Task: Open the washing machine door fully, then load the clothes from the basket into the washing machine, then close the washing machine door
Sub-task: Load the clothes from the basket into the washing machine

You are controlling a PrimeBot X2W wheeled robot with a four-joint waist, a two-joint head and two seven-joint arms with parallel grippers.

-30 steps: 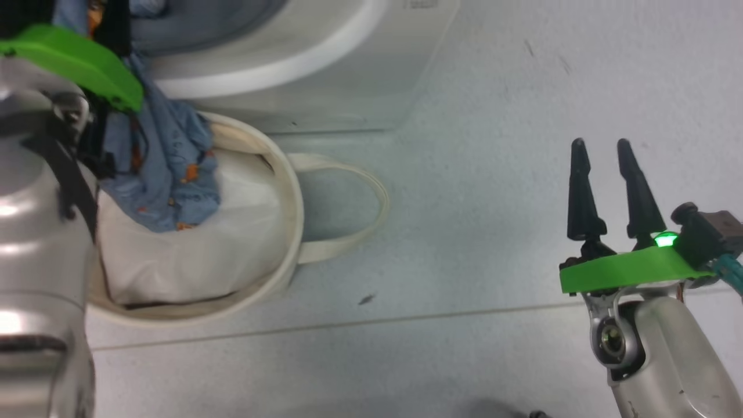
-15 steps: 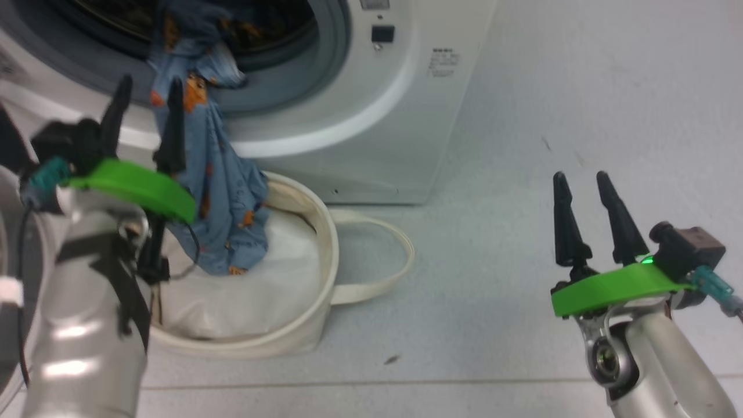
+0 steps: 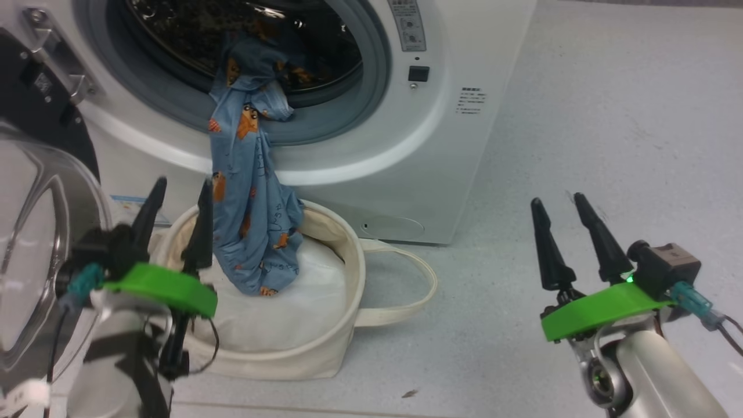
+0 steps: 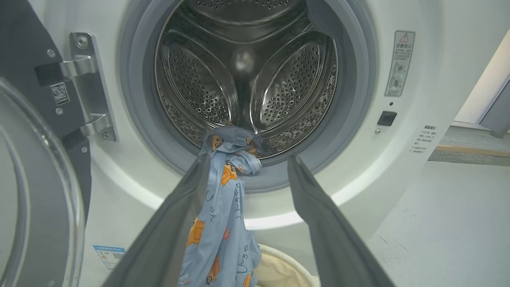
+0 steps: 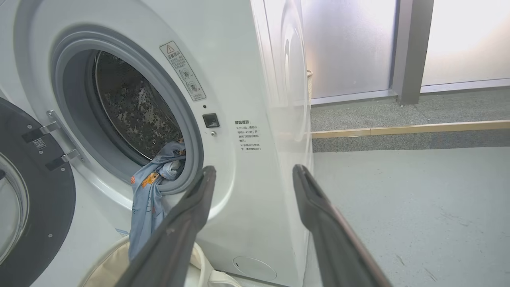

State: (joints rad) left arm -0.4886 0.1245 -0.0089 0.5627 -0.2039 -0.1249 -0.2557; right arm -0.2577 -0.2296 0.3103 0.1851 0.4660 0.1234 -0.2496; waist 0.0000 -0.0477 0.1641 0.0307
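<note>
The white washing machine (image 3: 453,145) stands with its door (image 3: 35,249) swung open to the left, and the steel drum (image 4: 247,79) is empty but for the upper end of the blue printed clothes at its lower front. The blue printed clothes (image 3: 249,203) hang from the drum's grey seal down into the cream basket (image 3: 348,261) below. My left gripper (image 3: 183,191) is open and empty just left of the hanging cloth, over the basket's near rim. In the left wrist view the clothes (image 4: 223,223) show between and beyond its fingers. My right gripper (image 3: 557,203) is open and empty over the floor at the right, well away from the basket.
The basket's loop handle (image 3: 406,290) lies on the grey floor (image 3: 609,116) toward the right. The door hinge (image 4: 87,87) sits left of the opening. A raised step (image 5: 398,129) and frosted panels (image 5: 350,44) lie beyond the machine.
The head view has tilted up, bringing the drum mouth into view. My left gripper has drawn back from the cloth, which stays draped over the seal. The right gripper has risen and shifted a little sideways.
</note>
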